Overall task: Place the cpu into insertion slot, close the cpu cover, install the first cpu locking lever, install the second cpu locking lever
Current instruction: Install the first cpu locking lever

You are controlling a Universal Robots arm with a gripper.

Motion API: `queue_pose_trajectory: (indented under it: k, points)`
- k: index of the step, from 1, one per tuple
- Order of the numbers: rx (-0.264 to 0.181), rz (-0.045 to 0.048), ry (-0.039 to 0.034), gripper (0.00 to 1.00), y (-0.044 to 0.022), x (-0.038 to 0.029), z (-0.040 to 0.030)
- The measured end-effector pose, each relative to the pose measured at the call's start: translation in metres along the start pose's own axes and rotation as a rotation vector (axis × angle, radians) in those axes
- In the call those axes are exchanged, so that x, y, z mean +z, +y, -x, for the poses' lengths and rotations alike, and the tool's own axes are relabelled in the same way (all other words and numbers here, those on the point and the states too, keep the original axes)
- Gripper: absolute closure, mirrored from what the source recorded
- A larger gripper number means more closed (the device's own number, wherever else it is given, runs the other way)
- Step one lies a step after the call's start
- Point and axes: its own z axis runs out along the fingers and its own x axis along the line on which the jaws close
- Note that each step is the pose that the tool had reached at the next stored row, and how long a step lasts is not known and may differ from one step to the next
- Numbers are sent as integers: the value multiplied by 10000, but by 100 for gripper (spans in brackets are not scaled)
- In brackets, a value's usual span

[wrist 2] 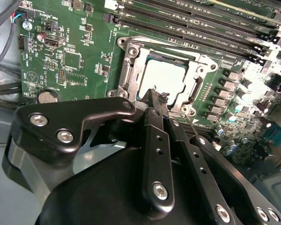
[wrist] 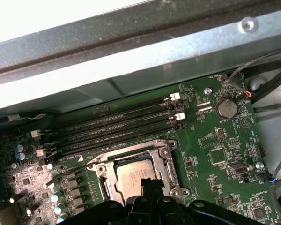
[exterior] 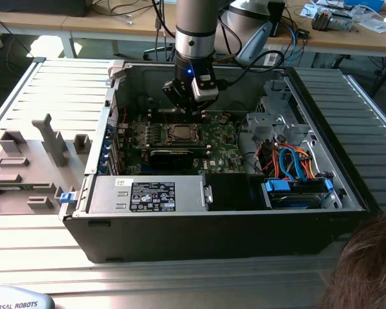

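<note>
The cpu (wrist 2: 166,77) lies flat in the insertion slot on the green motherboard, its silver top facing up; it appears too in the first wrist view (wrist: 136,176) and the exterior view (exterior: 179,134). The cpu cover (wrist 2: 131,65), a silvery frame, lies flat around it. A thin wire lever (wrist: 72,171) juts out from one side of the socket. My gripper (wrist 2: 154,93) is shut with nothing between its black fingers, its tips hovering over one edge of the socket. In the exterior view the gripper (exterior: 185,103) hangs inside the open computer case, just behind the socket.
Memory slots (wrist: 117,126) run beside the socket, and a coin battery (wrist: 226,108) sits further off. In the case are a labelled power supply (exterior: 148,193) and a drive cage with cables (exterior: 296,167). Grey fixtures (exterior: 26,161) stand at the exterior view's left. A person's hair (exterior: 367,264) shows at the lower right.
</note>
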Motion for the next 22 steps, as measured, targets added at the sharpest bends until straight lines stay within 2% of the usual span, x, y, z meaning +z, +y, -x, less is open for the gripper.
queue_pose_trajectory:
  k: [22]
  points:
    - [-374,1,-5,89,0,0,0]
